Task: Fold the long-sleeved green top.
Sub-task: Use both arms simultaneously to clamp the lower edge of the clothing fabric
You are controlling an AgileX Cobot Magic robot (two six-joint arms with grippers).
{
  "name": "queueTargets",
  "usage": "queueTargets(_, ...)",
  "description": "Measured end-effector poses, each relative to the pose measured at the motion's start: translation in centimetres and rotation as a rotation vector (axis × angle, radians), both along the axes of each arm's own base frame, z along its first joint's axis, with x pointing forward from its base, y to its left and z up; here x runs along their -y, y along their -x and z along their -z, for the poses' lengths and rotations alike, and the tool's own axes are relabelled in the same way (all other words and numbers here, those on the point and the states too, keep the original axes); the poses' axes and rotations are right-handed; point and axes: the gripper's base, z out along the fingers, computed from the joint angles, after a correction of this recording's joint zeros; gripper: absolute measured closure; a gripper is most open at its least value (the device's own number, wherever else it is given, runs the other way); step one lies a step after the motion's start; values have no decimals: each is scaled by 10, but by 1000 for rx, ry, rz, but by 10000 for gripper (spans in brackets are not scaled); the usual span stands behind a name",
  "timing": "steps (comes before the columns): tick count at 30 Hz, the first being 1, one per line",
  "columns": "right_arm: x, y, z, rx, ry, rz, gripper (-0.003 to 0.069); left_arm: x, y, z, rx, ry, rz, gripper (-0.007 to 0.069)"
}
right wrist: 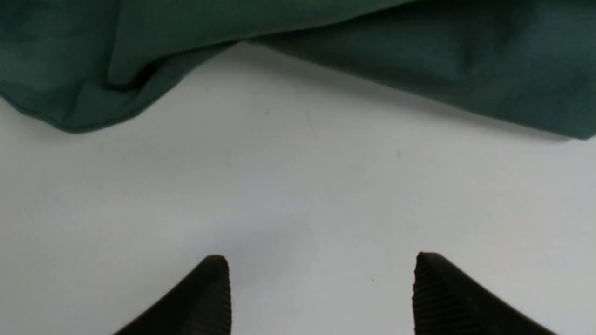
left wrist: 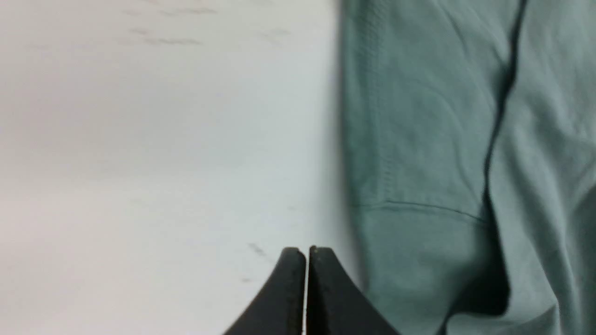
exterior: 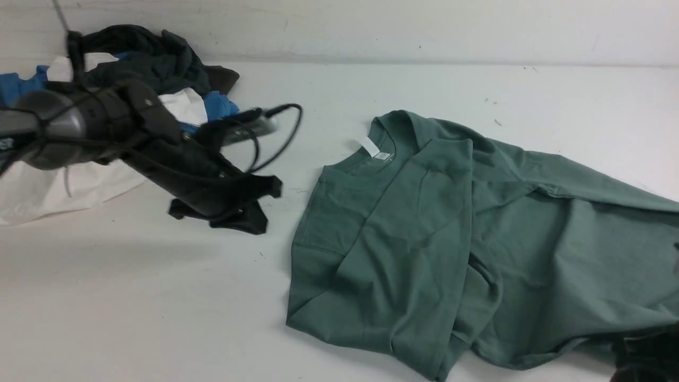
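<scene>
Cloth fills the right half of the front view: the green long-sleeved top [exterior: 451,239] lies on the white table [exterior: 132,297]. Its collar and white neck tag [exterior: 373,147] sit toward upper centre. One panel is already laid slantwise across the chest, and the rest runs rumpled out to the right edge. Your left gripper [exterior: 265,207] hangs at centre left over bare table, just short of the top's left border. It is below and to the right of the pile of other garments [exterior: 159,69] in the upper left corner. A dark shape in the lower right corner is probably your right arm, but too little shows to say more.

In the left wrist view the left gripper [left wrist: 306,253] has its fingers pressed together with nothing between them. It is above bare table, with a seamed edge of the top just beside it. Spread the fingers before you go down, and take that edge only, not the layer beneath.

In the right wrist view the right gripper [right wrist: 321,265] stands with fingers wide apart, empty, over table. The top's edge lies near, beyond the tips. By the look of it, the fold is partway done. Slide one finger under that edge, pinch evenly, then lift low and carry across slowly so the crease runs straight. Smooth the wrinkles first, or the fold will likely bunch.
</scene>
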Motion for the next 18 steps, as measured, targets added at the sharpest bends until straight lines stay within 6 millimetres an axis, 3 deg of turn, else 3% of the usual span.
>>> queueTargets(3, -10, -12, 20, -31, 30, -46, 177, -27, -2, -1, -21, 5, -49, 629)
queueTargets(6, -13, -26, 33, -53, 72, -43, 177, -36, -1, -1, -35, 8, -49, 629)
queueTargets(14, -13, -60, 29, -9, 145, -57, 177, -28, 0, -6, -29, 97, -4, 629)
queueTargets(18, -14, -71, 41, -42, 157, -76, 177, -25, -1, -8, -1, 139, 7, 629)
